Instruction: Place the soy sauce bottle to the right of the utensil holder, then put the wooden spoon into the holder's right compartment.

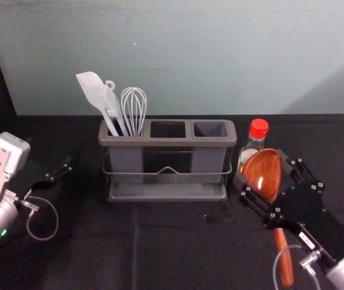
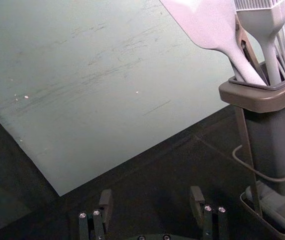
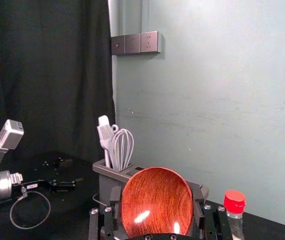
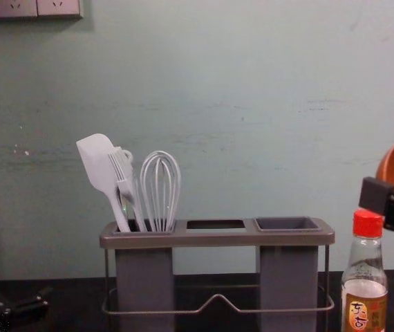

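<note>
Head view first: just right of the frame's centre, in its lower half, the right gripper (image 1: 262, 173) has the wooden spoon (image 1: 265, 169) clasped by its bowl, one finger along each side. The handle (image 1: 286, 266) runs out beneath the gripper towards the bottom edge. The soy sauce bottle (image 1: 255, 145) stands just to the right of the utensil holder (image 1: 166, 142), partly behind the bowl, its red cap (image 1: 259, 127) poking up above it. At the left edge of the frame, a little below mid-height, the left gripper (image 1: 61, 171) waits well apart from the holder.

The chest view, from lower down, gives what the head view hides: the bottle's printed label (image 4: 364, 312) at the lower right, and the bowl raised at the right edge, higher than the cap. A dark fingertip comes close to that cap; whether they touch I can't tell.

The right wrist view looks straight at the bowl's grain between the two fingers, and takes in a dark curtain (image 3: 47, 75) and a socket panel (image 3: 134, 43) on the wall. From the left wrist view I can see the left gripper (image 2: 151, 200) is released, its fingers wide apart with nothing between them.

The spatula (image 1: 91, 89), brush (image 1: 110, 101) and whisk (image 1: 134, 109) lean together in the holder's left compartment; the spoon is outside the right compartment (image 1: 210, 128).
</note>
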{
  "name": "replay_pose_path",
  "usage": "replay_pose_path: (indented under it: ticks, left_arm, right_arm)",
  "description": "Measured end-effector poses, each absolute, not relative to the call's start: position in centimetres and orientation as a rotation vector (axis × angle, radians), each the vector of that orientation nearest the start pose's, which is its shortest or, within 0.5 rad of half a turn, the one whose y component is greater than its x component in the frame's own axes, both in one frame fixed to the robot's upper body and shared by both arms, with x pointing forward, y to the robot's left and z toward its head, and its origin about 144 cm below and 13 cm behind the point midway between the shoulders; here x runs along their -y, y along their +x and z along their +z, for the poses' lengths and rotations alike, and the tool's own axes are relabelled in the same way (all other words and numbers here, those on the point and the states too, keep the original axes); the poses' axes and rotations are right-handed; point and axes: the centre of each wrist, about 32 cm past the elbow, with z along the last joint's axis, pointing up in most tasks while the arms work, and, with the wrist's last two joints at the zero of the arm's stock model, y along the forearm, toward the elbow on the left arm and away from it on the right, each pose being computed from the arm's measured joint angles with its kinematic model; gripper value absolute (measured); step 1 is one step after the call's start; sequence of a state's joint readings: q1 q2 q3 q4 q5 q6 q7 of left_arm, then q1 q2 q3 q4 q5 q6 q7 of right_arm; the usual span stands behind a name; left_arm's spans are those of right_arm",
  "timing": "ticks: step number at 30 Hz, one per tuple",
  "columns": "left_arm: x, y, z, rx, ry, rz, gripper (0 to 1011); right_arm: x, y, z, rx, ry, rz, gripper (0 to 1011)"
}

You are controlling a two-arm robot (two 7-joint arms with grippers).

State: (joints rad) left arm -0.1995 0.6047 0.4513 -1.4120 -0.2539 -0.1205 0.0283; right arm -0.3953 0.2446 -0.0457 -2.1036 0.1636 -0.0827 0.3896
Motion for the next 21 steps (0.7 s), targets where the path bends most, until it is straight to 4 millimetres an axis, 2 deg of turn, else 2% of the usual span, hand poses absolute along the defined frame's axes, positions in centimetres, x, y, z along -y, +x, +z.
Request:
replay_pose_path:
  ticks: [4,7,10,14,16,19,20,21]
  left_arm:
    - [-31.0,48.9,114.0,0.285,0.304,1.248,1011]
    - [-31.0,48.9,114.0,0.285,0.305,1.248,1011]
    - [-31.0,48.9,114.0,0.285,0.305,1.248,1011]
    - [-31.0,48.9,114.0,0.285,0.305,1.248,1012]
    - [-31.0,48.9,114.0,0.285,0.305,1.248,1011]
    - [-31.0,48.9,114.0,0.285,0.304,1.248,1011]
    - [-31.0,48.9,114.0,0.285,0.305,1.248,1012]
    - [-31.0,48.9,114.0,0.285,0.304,1.248,1012]
  right_arm:
    - [24.5,36.1,120.7,0.207,0.112,-1.023,837]
    - [24.1,38.6,121.3,0.224,0.135,-1.022,838]
    - [23.7,40.3,121.8,0.232,0.137,-1.014,838]
    - [22.9,43.9,123.2,0.269,0.156,-0.979,838]
    - [22.7,45.1,123.7,0.281,0.163,-0.964,837]
    - [22.0,48.1,124.7,0.286,0.195,-0.92,838]
    - [22.0,48.1,124.7,0.286,0.195,-0.92,838]
    - [21.7,49.1,124.9,0.28,0.206,-0.908,838]
